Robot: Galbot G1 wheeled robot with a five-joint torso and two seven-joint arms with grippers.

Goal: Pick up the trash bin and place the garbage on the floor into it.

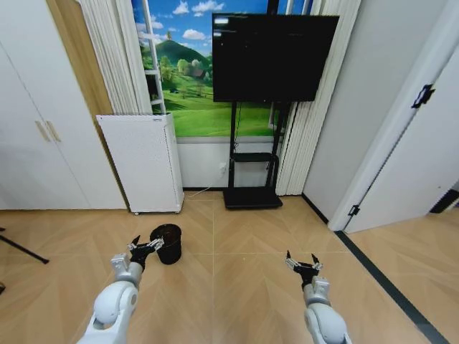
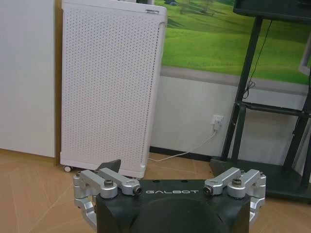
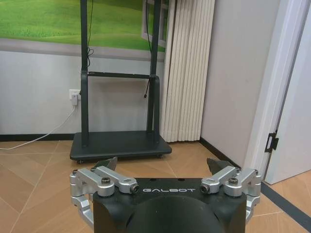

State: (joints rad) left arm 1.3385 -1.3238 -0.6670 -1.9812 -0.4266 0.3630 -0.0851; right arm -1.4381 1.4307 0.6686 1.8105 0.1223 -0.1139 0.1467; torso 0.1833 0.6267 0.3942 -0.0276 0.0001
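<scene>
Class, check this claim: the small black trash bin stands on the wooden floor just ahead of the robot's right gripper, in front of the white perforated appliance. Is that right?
One detail is wrong: the head view shows the trash bin just ahead of the left gripper, not the right gripper. It does stand on the wooden floor, in front of the white perforated appliance.

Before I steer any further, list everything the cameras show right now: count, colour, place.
trash bin: one, black, on the floor before the white appliance
white appliance: one, perforated, against the wall
TV: one, black, on a black stand
wardrobe doors: white, far left
door: white, right
left gripper: one, open, beside the bin's rim
right gripper: one, open, over bare floor
</scene>
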